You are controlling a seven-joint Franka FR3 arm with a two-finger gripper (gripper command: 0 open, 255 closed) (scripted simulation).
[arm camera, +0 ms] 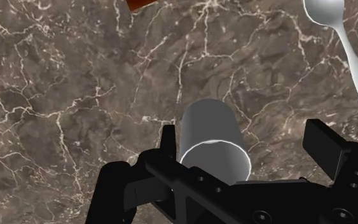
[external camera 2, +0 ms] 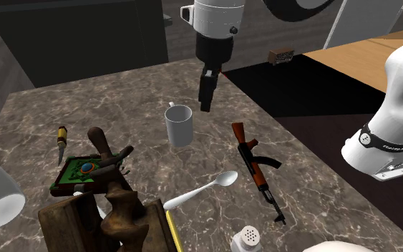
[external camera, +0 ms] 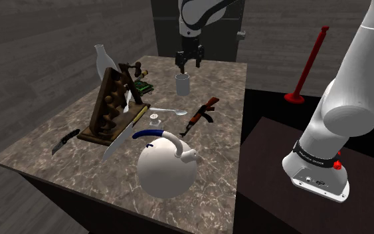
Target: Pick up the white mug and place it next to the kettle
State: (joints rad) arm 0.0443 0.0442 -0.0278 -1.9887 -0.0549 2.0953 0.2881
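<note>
The gripper [external camera: 189,64] is seen poised, fingers spread apart, just above the upright, ungrasped white mug [external camera: 182,84] near the tabletop [external camera: 225,133] edge farthest from the kettle [external camera: 169,169], and the mug is judged light, rigid, slick and chippable, best pinched across its rim wall.

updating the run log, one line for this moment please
phase: reach | white mug: upright, not held | gripper: open, above it | kettle: apart from mug

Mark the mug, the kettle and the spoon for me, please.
mug [external camera 2: 180,130], second exterior view, on its outer wall.
kettle [external camera: 167,171], shoulder view, on its round body.
spoon [external camera 2: 226,178], second exterior view, on its bowl.
</note>
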